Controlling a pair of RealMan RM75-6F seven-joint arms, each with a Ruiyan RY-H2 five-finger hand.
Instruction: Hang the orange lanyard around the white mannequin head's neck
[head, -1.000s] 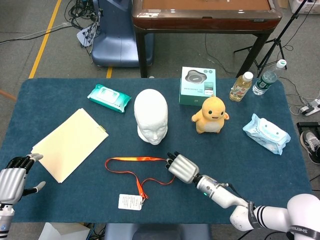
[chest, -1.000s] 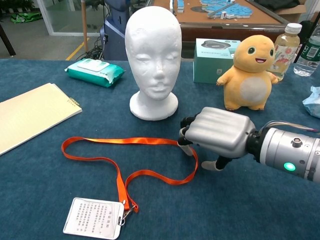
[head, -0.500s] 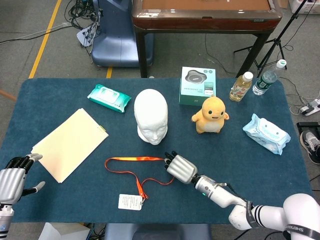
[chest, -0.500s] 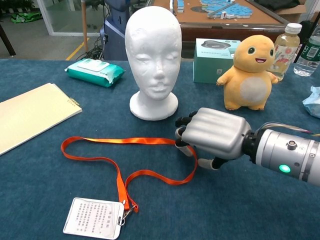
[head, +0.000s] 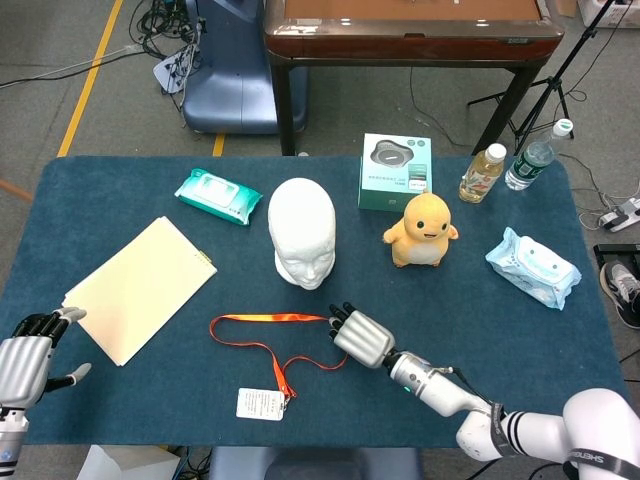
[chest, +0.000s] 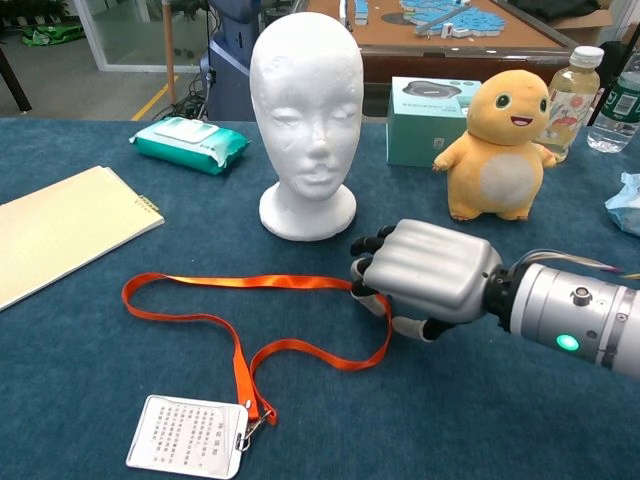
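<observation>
Flat orange lanyard (chest: 260, 320), loosely looped

The right hand (chest: 425, 275) rests palm-down over the orange lanyard's (chest: 235, 320) right bend, just in front of the white mannequin head (chest: 305, 110); grip hidden.

Open cloth: lying bare left of the mannequin head (chest: 305, 112).
Obstacle: plush toy (chest: 497, 146) standing right.
</observation>
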